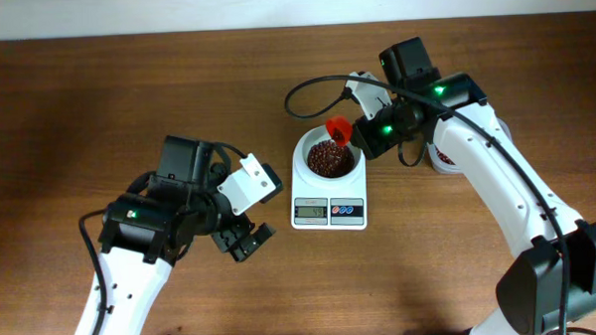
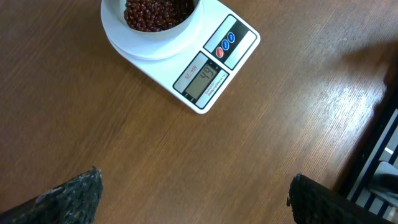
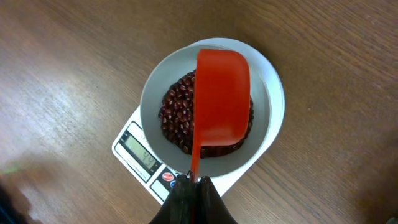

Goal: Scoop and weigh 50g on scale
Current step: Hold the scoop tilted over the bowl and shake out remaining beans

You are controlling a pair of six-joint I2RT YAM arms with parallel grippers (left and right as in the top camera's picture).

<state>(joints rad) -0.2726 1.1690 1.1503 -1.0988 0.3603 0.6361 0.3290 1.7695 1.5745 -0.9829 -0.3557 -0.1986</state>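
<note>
Counter (image 1: 97, 95) of dark wood was seen filling the overhead view, with the scale (image 1: 329, 212) set just right of the frame's centre. The left hand (image 1: 249, 241) was held raised in the lower middle of that frame, well apart from the scale, its fingers (image 2: 68, 199) spread wide with nothing between them. The right hand (image 3: 193, 186) was seen pressed together on the thin handle of a red scoop (image 3: 221, 93), at the bottom edge of the right wrist view.

The scoop was hung over the white bowl (image 3: 152, 87) on the scale, its smooth back turned to the wrist camera, so it could not be told whether anything remained in it. The beans (image 3: 177, 112) were heaped in the bowl's bottom, partly hidden beneath the scoop. The display (image 2: 202, 79) was lit, and its digits read 49.

The step in hand was judged to be the last topping-up pour. It would be done best if the scoop were tipped slowly, so that beans fell a few at a time, and the reading were allowed to settle between tips. The scoop's lip should be held inside the bowl's rim yet off its wall, since any touch would be counted as weight. Spilled beans were judged the main risk if the tilt were hurried.
</note>
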